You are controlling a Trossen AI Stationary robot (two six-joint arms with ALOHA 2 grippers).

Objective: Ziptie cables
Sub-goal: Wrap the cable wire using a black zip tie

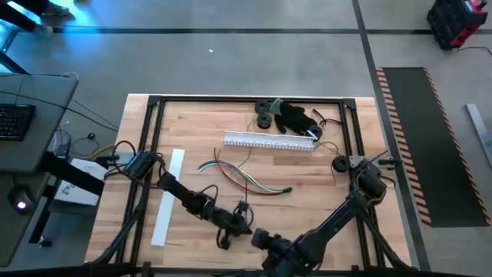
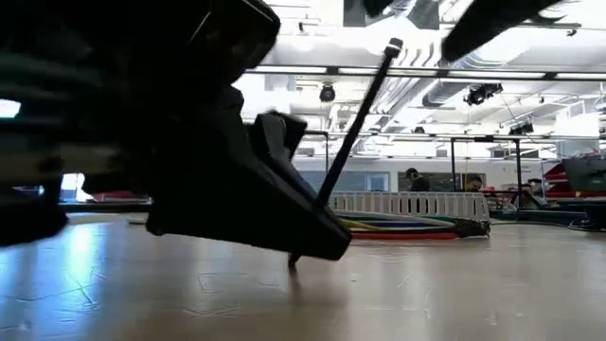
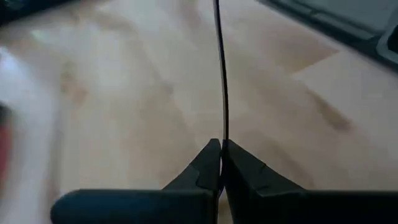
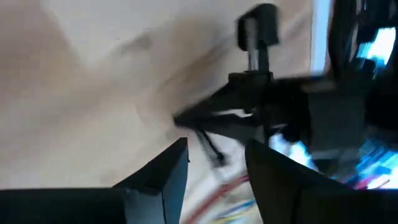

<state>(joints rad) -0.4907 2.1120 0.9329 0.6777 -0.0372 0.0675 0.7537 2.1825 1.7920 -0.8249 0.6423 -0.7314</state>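
The cables (image 1: 244,177), thin red, blue, grey wires, lie mid-frame; my left tool (image 3: 221,163) pinches a thin black ziptie (image 3: 221,74). My right tool (image 4: 214,163), lower centre, is parted; I'd guide the tip gently.

My two arms are dark, nearly black, built of slim jointed links with chunky housings at the joints. The left gripper (image 3: 221,149) ends in two matte black fingers that taper to wedge-shaped tips, set on a flat black crossbar. The right gripper (image 4: 214,155) has the same black, angular fingers (image 4: 165,171) with bevelled inner faces. In the low view my left arm shows as a bulky black block with a sharply sloped underside.
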